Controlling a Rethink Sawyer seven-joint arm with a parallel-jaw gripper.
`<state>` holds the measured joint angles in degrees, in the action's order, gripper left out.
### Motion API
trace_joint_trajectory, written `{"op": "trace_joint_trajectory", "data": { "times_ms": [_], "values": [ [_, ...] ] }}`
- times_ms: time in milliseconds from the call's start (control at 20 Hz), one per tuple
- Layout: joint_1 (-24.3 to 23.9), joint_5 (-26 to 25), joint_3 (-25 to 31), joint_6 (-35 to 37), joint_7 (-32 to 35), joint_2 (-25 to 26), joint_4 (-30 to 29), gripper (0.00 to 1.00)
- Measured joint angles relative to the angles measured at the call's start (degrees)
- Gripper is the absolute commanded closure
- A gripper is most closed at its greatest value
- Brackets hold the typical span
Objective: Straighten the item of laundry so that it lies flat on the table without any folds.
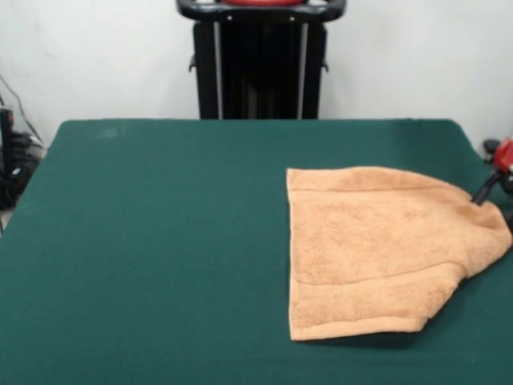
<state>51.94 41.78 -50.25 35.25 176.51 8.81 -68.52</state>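
Observation:
The light orange-tan towel (365, 249) lies on the right half of the dark green table (160, 241). Its left edge is straight and flat, and a ribbed band runs along the near end. Its right side narrows to a rounded, bunched point near the table's right edge and looks folded or raised there. A red and black part of my arm with the gripper (490, 186) shows at the right edge, touching the towel's far right corner. The towel and the picture's edge hide most of it.
The robot's black pedestal (260, 64) stands at the far side of the table, in the middle. Dark cables and gear (12, 160) sit off the table's left edge. A white wall is behind.

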Motion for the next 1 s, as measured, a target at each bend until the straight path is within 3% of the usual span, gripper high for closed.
{"op": "trace_joint_trajectory", "data": {
  "times_ms": [100, 150, 250, 600, 850, 1000],
  "values": [
    [-4.19, -8.50, 4.84, -11.82, -0.01, -3.79, -2.80, 0.00],
    [-4.90, -9.78, 5.37, -13.60, -0.01, -4.16, -3.10, 0.00],
    [-9.11, -17.05, 7.69, -23.49, -0.01, -5.43, -4.49, 0.00],
    [-19.41, -36.20, 9.39, -48.64, -0.01, -5.46, -7.37, 0.00],
    [-21.99, -44.36, 9.40, -55.55, -0.01, -5.34, -7.89, 0.00],
    [-22.19, -46.04, 9.40, -56.12, -0.01, -5.41, -7.87, 0.00]
  ]
}}
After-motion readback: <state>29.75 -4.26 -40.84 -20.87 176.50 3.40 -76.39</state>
